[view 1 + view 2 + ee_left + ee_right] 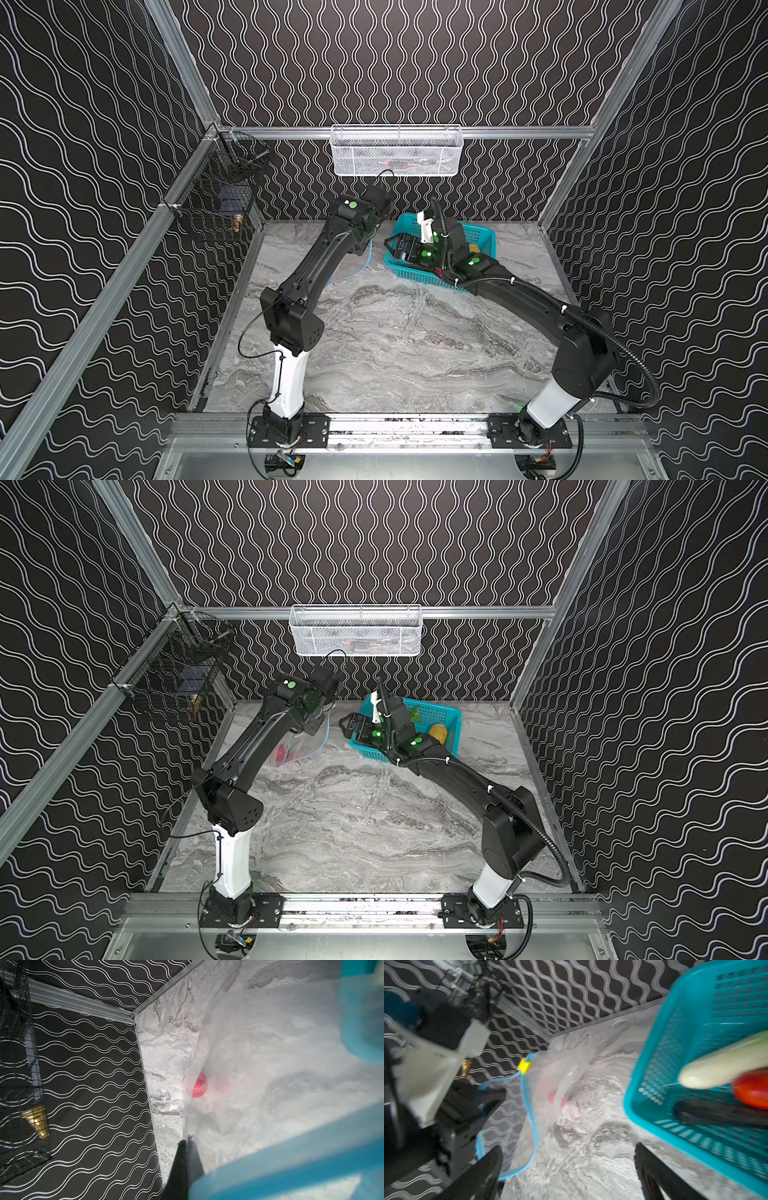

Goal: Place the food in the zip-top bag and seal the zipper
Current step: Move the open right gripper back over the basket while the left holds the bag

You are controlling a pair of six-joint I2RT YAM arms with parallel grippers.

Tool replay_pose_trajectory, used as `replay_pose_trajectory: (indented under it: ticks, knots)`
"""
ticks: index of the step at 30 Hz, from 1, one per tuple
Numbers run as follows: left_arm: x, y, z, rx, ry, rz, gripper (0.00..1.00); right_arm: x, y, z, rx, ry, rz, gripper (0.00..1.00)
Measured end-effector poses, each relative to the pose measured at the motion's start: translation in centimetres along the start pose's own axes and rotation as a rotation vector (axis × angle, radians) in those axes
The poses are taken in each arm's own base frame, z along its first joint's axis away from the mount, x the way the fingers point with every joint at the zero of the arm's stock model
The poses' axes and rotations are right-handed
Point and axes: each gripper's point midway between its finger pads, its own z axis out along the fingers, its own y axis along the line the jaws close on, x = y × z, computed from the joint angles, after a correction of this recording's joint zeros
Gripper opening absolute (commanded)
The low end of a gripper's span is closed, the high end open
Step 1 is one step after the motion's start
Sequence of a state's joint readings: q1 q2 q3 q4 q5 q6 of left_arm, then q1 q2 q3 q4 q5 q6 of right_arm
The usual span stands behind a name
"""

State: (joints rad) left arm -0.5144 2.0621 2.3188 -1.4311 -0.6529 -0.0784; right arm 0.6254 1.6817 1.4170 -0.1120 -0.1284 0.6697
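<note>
Left gripper (188,1155) is clamped on the mouth of the zip-top bag (560,1076), which lies on the grey marble table (415,353) near the black wavy-lined wall (415,62); right gripper (566,1169), jaws apart, hangs beside the teal basket (695,1012).

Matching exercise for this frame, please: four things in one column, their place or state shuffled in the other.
1 potato
2 yellow slider
3 left gripper
4 right gripper

A open, empty
B in the teal basket
C shut on the zip-top bag
D at one end of the zipper

Pairs: 1-B, 2-D, 3-C, 4-A
</note>
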Motion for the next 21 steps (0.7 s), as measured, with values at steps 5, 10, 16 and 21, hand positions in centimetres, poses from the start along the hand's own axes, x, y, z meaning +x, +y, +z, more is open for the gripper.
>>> replay_pose_trajectory:
  ticks: [5,10,16,21]
  knots:
    - [0.0,-0.1,0.1,0.004,0.002,-0.013,0.00,-1.2,-4.7,-0.8,0.178,-0.016,0.035,0.99]
    - [0.1,-0.3,0.2,0.006,0.007,-0.019,0.00,-2.3,-9.3,-1.6,0.364,-0.033,0.071,0.99]
    - [0.5,-0.7,0.2,0.028,0.012,-0.016,0.00,-2.6,-11.8,-1.9,0.531,-0.025,0.091,0.99]
    - [0.4,-0.6,0.2,0.028,0.005,-0.021,0.00,-2.6,-14.2,-1.7,0.682,0.007,0.099,0.99]
